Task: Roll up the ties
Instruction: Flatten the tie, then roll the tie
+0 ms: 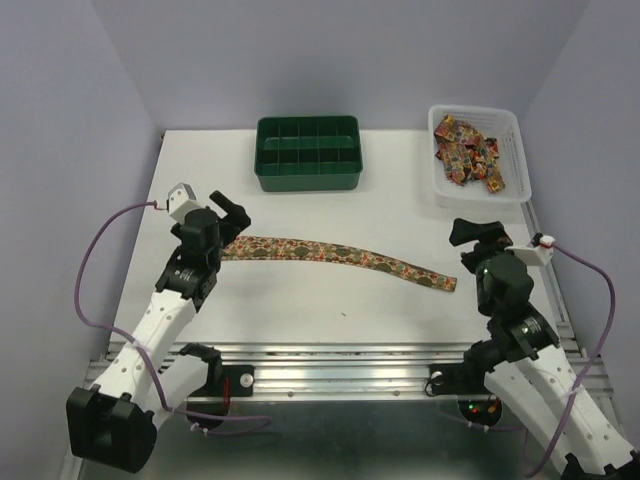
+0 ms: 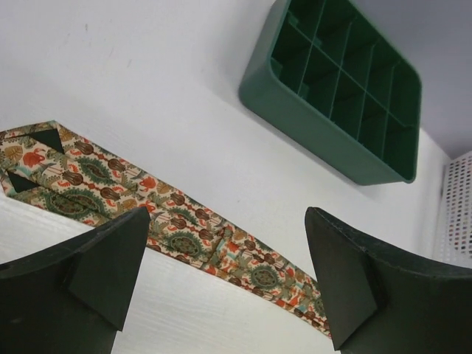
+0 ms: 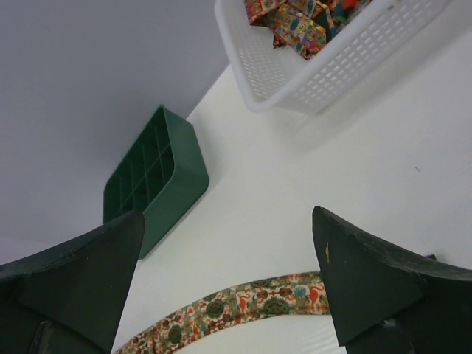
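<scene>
tie (image 1: 340, 256): flat, unrolled, centre of top view, slanting toward lower right | left gripper (image 2: 227, 217): jaws wide, over its left end | right gripper (image 3: 228, 214): jaws wide, near right end | other ties (image 1: 466, 148): in white basket (image 1: 482, 196), upper right

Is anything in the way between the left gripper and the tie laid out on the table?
Nothing visible stands in the way. The left gripper is open just over the left end of the tie, which shows directly between its fingers in the wrist view. The green tray and the white basket sit farther back.
</scene>
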Robot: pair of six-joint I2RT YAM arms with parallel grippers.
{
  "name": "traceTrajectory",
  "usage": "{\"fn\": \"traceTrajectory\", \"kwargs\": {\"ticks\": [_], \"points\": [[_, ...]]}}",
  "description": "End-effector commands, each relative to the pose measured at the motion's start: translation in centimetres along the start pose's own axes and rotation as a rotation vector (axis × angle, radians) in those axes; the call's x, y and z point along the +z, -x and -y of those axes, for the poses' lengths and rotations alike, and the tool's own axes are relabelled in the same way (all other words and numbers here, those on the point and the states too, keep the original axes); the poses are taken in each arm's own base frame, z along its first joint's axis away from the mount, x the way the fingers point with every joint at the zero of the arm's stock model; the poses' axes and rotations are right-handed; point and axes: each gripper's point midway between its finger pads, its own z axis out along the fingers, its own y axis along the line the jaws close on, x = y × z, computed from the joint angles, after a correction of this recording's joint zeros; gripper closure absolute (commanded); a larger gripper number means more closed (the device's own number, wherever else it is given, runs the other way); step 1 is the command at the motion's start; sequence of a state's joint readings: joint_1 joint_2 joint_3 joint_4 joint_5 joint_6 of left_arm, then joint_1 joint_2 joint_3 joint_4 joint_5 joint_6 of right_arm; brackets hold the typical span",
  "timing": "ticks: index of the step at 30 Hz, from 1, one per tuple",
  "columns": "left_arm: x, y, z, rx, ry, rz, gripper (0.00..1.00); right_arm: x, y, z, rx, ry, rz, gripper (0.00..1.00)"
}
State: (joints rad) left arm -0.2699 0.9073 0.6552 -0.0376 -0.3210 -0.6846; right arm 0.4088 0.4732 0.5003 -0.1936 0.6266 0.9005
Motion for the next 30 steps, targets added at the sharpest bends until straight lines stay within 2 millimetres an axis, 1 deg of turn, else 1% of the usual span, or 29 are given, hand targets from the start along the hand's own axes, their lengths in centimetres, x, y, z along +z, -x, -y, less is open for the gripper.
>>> {"fn": "traceTrajectory", "kwargs": {"ticks": [1,2,3,5,6,7,8,9,11,12,13,15,16,17,18,20,22,24,26,27,28,30], "points": [[-1.5,2.0,0.9,0.015,-0.055,0.052,0.01,-1.9,-2.3,5.9,-0.084,-0.168,-0.096,0.00],[-1.6,1.9,1.1,0.019,-0.070,0.046,0.01,-2.2,-2.6,6.2,-0.097,-0.179,-0.118,0.00],[-1.6,1.8,1.3,0.027,-0.079,0.041,0.01,-2.7,-3.1,6.9,-0.118,-0.215,-0.154,0.00],[-1.6,1.3,1.8,0.045,-0.104,0.011,0.01,-2.8,-3.7,7.3,-0.122,-0.249,-0.189,0.00],[-1.5,1.0,2.0,0.045,-0.116,0.001,0.01,-2.4,-4.6,7.9,-0.147,-0.295,-0.223,0.00],[-1.2,0.5,2.2,0.058,-0.130,-0.021,0.01,-2.3,-5.0,7.8,-0.174,-0.302,-0.246,0.00],[-1.0,0.3,2.2,0.064,-0.124,-0.028,0.01,-2.0,-5.6,8.2,-0.199,-0.331,-0.272,0.00],[-0.8,-0.1,2.3,0.065,-0.132,-0.042,0.01,-1.8,-6.8,9.3,-0.243,-0.395,-0.318,0.00],[-0.3,-0.9,2.1,0.076,-0.126,-0.069,0.01,-1.2,-7.7,10.0,-0.287,-0.459,-0.352,0.00],[-0.1,-1.1,2.5,0.074,-0.147,-0.072,0.01,-0.9,-8.0,10.5,-0.313,-0.491,-0.357,0.00],[0.2,-1.3,2.6,0.078,-0.155,-0.076,0.01,-0.6,-8.3,11.7,-0.366,-0.585,-0.366,0.00],[0.6,-2.1,2.5,0.089,-0.152,-0.100,0.01,-0.8,-8.3,13.2,-0.404,-0.702,-0.356,0.00],[0.6,-2.1,2.6,0.089,-0.154,-0.102,0.01,-0.5,-8.7,13.7,-0.439,-0.734,-0.365,0.00],[0.8,-2.5,2.5,0.093,-0.154,-0.113,0.01,0.2,-9.2,14.1,-0.466,-0.739,-0.369,0.00],[0.8,-2.5,2.5,0.092,-0.157,-0.112,0.01,0.1,-9.3,14.4,-0.475,-0.743,-0.373,0.00],[0.9,-2.8,2.5,0.090,-0.161,-0.120,0.01,0.4,-10.4,14.7,-0.455,-0.742,-0.407,0.00],[0.9,-2.8,2.5,0.084,-0.164,-0.117,0.01,0.9,-10.8,14.5,-0.440,-0.728,-0.416,0.07],[0.9,-3.0,2.7,0.086,-0.176,-0.123,0.01,0.9,-10.8,14.4,-0.427,-0.730,-0.415,0.09],[0.9,-3.2,2.8,0.085,-0.188,-0.131,0.01,0.8,-10.4,14.4,-0.401,-0.735,-0.398,0.16],[0.8,-3.2,2.8,0.084,-0.192,-0.131,0.01,0.7,-10.2,14.7,-0.399,-0.740,-0.392,0.18],[0.8,-3.2,2.9,0.087,-0.193,-0.129,0.01,0.7,-9.9,14.9,-0.397,-0.746,-0.384,0.23],[0.8,-3.2,2.9,0.087,-0.195,-0.130,0.01,0.5,-9.4,15.3,-0.392,-0.750,-0.380,0.28]]}}
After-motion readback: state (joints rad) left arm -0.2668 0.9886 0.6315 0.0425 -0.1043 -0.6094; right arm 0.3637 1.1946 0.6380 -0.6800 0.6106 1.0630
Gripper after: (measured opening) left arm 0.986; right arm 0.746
